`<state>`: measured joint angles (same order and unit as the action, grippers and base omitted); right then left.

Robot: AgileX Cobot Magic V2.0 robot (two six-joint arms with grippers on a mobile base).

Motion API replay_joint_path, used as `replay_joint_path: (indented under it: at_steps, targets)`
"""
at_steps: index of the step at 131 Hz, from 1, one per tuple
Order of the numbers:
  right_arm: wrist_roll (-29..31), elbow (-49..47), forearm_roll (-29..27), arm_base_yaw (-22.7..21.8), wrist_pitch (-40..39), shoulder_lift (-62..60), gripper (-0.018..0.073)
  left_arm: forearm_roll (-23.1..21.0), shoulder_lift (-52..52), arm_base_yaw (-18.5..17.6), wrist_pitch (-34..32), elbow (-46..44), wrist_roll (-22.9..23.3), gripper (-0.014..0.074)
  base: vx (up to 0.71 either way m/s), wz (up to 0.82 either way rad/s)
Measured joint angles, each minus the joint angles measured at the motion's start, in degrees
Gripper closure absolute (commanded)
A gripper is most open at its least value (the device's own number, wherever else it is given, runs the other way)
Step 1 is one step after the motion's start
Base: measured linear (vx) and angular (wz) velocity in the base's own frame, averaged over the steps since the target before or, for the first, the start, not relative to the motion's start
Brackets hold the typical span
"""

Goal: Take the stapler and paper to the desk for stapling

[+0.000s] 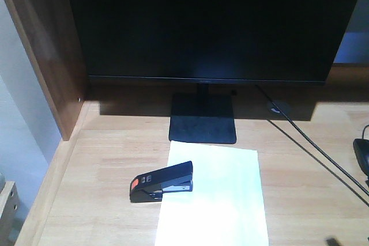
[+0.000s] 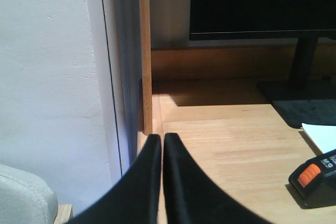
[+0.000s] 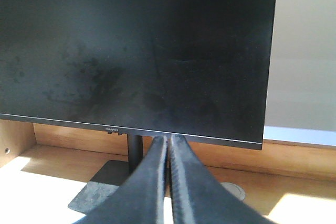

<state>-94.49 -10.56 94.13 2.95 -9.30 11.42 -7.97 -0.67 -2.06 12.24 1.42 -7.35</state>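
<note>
- Stapler (image 1: 161, 185) is lying on its side edge of the paper (image 1: 214, 200), its mouth straddling the sheet's left border, likely so a press will bind the corner region.
- Paper is resting flat on the desk (image 1: 104, 165), just in front of the monitor stand (image 1: 202, 118), within reach of both arms.
- Left gripper (image 2: 162, 145) is hanging with fingers pressed together, gripping nothing, left of the stapler.
- Right gripper (image 3: 168, 145) is likewise pinched closed and empty, pointing at the monitor (image 3: 136, 51).
- Both items are seemingly sitting in place already.
</note>
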Motion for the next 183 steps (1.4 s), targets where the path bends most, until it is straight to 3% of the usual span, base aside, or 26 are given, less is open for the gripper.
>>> replay_joint_path:
  at_steps: [47, 61, 77, 80, 95, 98, 109, 110, 128, 146, 183]
  targets:
    - [0.1, 0.0, -0.1, 0.0, 0.0, 0.0, 0.0565, 0.0, 0.0, 0.0, 0.0, 0.0, 0.0, 0.0603, 0.0, 0.0]
    - [4.5, 0.0, -4.5, 0.0, 0.2, 0.0, 0.0565, 0.0, 0.0, 0.0, 0.0, 0.0, 0.0, 0.0603, 0.0, 0.0]
    - [18.9, 0.0, -18.7, 0.0, 1.1, 0.0, 0.0565, 0.0, 0.0, 0.0, 0.0, 0.0, 0.0, 0.0603, 0.0, 0.0]
    - [25.6, 0.0, -25.5, 0.0, 1.8, 0.0, 0.0565, 0.0, 0.0, 0.0, 0.0, 0.0, 0.0, 0.0603, 0.0, 0.0]
    - [44.0, 0.0, -45.0, 0.0, 5.0, 0.0, 0.0565, 0.0, 0.0, 0.0, 0.0, 0.0, 0.0, 0.0603, 0.0, 0.0]
    - [50.4, 0.0, -53.1, 0.0, 6.6, 0.0, 0.0565, 0.0, 0.0, 0.0, 0.0, 0.0, 0.0, 0.0603, 0.0, 0.0]
    - [63.8, 0.0, -65.8, 0.0, 9.3, 0.0, 0.0565, 0.0, 0.0, 0.0, 0.0, 0.0, 0.0, 0.0603, 0.0, 0.0]
    - [67.3, 0.0, -69.2, 0.0, 10.1, 0.0, 0.0565, 0.0, 0.0, 0.0, 0.0, 0.0, 0.0, 0.0603, 0.0, 0.0]
    - [84.2, 0.0, -86.0, 0.0, 12.6, 0.0, 0.0565, 0.0, 0.0, 0.0, 0.0, 0.0, 0.0, 0.0603, 0.0, 0.0]
    - [90.6, 0.0, -91.3, 0.0, 13.1, 0.0, 0.0565, 0.0, 0.0, 0.0, 0.0, 0.0, 0.0, 0.0603, 0.0, 0.0]
    - [91.4, 2.8, -90.8, -0.3, 14.0, -0.7, 0.0565, 0.0, 0.0, 0.0, 0.0, 0.0, 0.0, 0.0603, 0.0, 0.0]
